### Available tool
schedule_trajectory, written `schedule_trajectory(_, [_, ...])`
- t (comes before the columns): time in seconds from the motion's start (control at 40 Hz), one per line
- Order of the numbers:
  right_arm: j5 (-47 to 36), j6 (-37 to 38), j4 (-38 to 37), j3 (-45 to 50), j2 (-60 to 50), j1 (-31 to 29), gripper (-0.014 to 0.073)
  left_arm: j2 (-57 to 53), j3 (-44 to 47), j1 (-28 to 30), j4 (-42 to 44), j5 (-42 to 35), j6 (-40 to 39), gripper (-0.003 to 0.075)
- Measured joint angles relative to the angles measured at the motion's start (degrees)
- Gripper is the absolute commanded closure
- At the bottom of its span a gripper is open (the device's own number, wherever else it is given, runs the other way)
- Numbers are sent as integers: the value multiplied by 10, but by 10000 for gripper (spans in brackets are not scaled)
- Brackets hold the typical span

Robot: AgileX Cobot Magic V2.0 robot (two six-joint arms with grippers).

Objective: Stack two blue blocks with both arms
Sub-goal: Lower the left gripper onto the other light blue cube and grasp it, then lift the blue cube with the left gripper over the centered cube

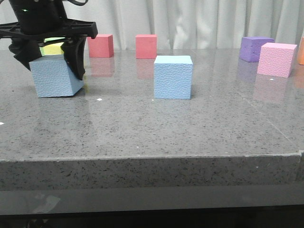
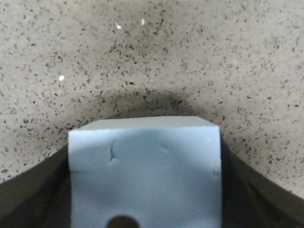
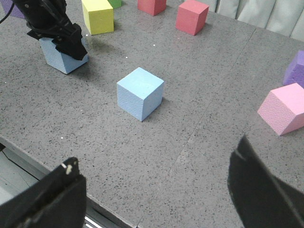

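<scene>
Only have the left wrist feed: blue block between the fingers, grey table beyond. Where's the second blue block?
Observer: The free blue block sits flat on the table, to the right of the gripped blue block in the front view, with a clear gap between them.
Operator: Right arm doing anything?
Observer: The right gripper is open and empty, hovering near the table's front edge, short of the free blue block.
Operator: Anything crowding the left side?
Observer: A yellow cube sits just behind the gripped blue block, where the left gripper clamps it. I cannot tell whether the two touch.
</scene>
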Motion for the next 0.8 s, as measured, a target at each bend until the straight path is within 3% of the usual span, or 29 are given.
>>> schedule_trajectory(0.25, [0, 0, 0, 0, 0, 0, -22, -6, -10, 0, -22, 7, 51, 351])
schedule_trajectory(0.43, [0, 0, 0, 0, 0, 0, -22, -10, -78, 0, -88, 48, 228, 351])
schedule_trajectory(0.6, [0, 0, 0, 0, 0, 0, -22, -10, -159, -7, -188, 94, 463, 351])
schedule_trajectory(0.8, [0, 0, 0, 0, 0, 0, -22, -12, -224, -54, -218, 99, 604, 351])
